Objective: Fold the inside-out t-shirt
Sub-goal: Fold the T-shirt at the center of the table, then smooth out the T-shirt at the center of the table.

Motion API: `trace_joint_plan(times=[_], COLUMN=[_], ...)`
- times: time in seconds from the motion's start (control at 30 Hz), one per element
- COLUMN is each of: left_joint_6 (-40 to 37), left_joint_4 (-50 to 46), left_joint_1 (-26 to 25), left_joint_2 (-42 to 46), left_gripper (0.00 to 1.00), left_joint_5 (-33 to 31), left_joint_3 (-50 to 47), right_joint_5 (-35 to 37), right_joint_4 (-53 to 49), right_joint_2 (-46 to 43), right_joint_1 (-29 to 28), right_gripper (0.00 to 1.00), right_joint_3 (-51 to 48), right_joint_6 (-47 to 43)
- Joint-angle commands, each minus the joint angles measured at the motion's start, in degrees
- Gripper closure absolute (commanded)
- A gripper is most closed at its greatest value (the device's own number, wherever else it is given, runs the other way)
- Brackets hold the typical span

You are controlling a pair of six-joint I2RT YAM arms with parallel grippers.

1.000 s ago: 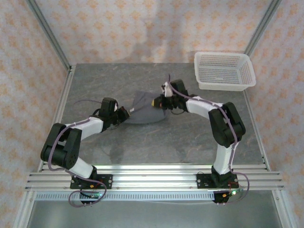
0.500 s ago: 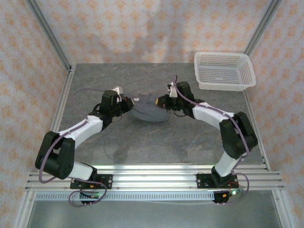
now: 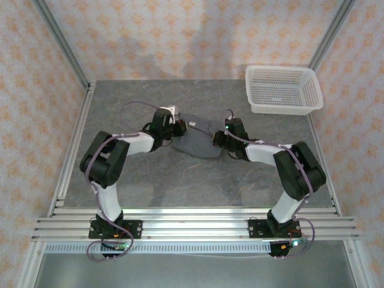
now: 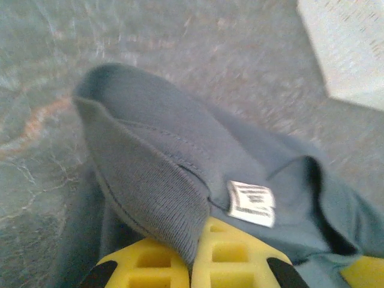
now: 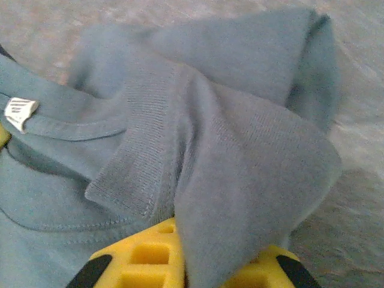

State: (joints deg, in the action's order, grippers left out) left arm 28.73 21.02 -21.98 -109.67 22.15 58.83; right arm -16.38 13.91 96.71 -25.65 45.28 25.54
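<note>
Two grips: left pincer and right pincer, each closed on the inside-out t-shirt, bunched on the surface between them. Thin, limp, light; probably best taken at hems or seams.

A white mesh basket sits at the far right corner of the worktop, which is grey with pale marbled veins. Walls papered in pink with an orange flower pattern close in the back and both sides, with slanting metal posts at the back corners. Ribbed aluminium rails run along the near edge. The left wrist view catches a blurred corner of the basket at top right.
</note>
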Motion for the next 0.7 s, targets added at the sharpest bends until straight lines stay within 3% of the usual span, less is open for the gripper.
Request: trace_joint_plan(times=[0.0, 0.07, 0.23, 0.3, 0.57, 0.67], left_joint_6=[-2.43, -2.88, -4.40, -5.33, -7.61, -6.28], left_joint_4=[0.66, -0.41, -3.33, -4.53, -11.88, -12.32], left_joint_1=[-1.20, -1.31, -1.31, -1.31, -1.12, -1.05], left_joint_2=[-1.36, -2.09, -0.61, -0.11, -3.97, -6.73], left_gripper=[0.94, 0.89, 0.73, 0.65, 0.49, 0.47], left_joint_5=[-0.09, -0.38, -2.02, -2.48, -4.52, -4.57], left_joint_3=[3.35, 4.40, 5.68, 6.29, 14.34, 17.40], right_joint_5=[6.74, 5.85, 8.09, 7.90, -1.69, -4.59], right_joint_4=[4.01, 2.37, -3.56, -3.46, -5.37, -4.63], right_joint_2=[-0.73, -2.23, -8.89, -10.22, 0.95, 4.61], right_joint_1=[0.51, 0.50, 1.18, 2.65, 5.67, 5.66], right_gripper=[0.85, 0.79, 0.48, 0.41, 0.40, 0.46], right_joint_3=[-3.70, -3.90, -3.94, -3.87, 6.20, 8.13], right_joint_6=[0.42, 0.29, 0.90, 1.81, 2.42, 4.03])
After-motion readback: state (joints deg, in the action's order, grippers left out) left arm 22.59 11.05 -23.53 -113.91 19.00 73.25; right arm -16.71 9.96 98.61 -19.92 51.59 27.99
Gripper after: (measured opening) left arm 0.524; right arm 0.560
